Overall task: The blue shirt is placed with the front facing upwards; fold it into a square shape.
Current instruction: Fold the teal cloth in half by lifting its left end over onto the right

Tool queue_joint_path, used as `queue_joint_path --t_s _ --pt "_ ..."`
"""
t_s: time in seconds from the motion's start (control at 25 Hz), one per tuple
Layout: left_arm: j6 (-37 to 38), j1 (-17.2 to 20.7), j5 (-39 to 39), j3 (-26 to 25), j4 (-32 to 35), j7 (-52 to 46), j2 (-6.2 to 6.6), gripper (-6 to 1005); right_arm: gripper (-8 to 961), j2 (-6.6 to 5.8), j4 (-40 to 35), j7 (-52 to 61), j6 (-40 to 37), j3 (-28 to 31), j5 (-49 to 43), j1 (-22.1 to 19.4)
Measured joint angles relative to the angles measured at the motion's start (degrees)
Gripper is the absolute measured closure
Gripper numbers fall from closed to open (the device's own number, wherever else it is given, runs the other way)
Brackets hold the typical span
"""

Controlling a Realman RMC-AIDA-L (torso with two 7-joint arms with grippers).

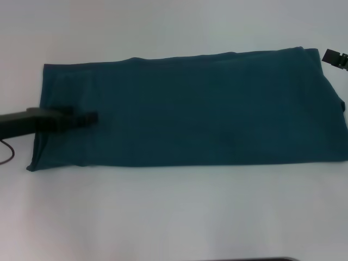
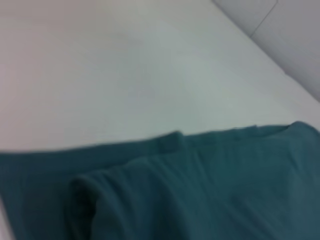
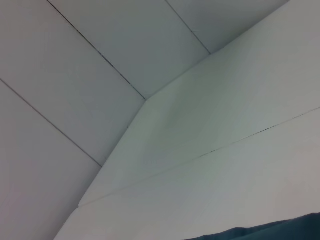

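- Nearest you: bare white table (image 1: 174, 217) in front of the shirt, with a dark edge just showing at the very bottom of the head view.
- Blue shirt (image 1: 190, 114) lies flat across the middle of the table as a long horizontal band, plain teal side up. You see no lettering or collar.
- Its near edge runs roughly straight. Its left end is squared off, and its right end reaches the frame edge with a small rumple.
- Left gripper (image 1: 89, 118) comes in low from the left edge, arm roughly horizontal, tip over the shirt's left end about midway between the near and far edges. You cannot tell if its fingers are apart or together, or whether it touches the cloth.
- Left wrist view: shirt (image 2: 200, 190) close under the camera, with a folded layer making a raised rounded ridge, and bare table (image 2: 125, 75) beyond.
- Far right: right gripper (image 1: 335, 57) is only a dark piece at the frame edge, just beyond the shirt's far right corner. Finger state cannot be told.
- Right wrist view: mostly table (image 3: 225, 150) and wall panels (image 3: 75, 75), with a sliver of shirt (image 3: 280, 231) at one corner.
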Motion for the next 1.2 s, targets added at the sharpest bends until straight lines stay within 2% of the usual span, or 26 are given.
queue_joint_path --t_s 0.16,0.48,0.76,1.2 --pt "0.29 -1.00 -1.80 -0.01 -1.43 0.01 0.18 63 191 0.00 0.00 0.00 -0.05 0.01 0.25 0.01" --pt "-7.17 -3.60 -1.63 0.39 -0.80 -0.26 -0.10 63 189 0.06 0.00 0.00 0.20 0.01 0.10 0.23" --pt "-12.76 -3.75 -1.53 1.99 0.25 -0.28 -0.67 63 191 0.09 0.00 0.00 0.37 0.01 0.04 0.11" --pt "-14.90 -3.98 -1.55 4.13 1.04 -0.12 -1.16 62 190 0.09 0.05 0.07 0.31 0.01 0.08 0.55"
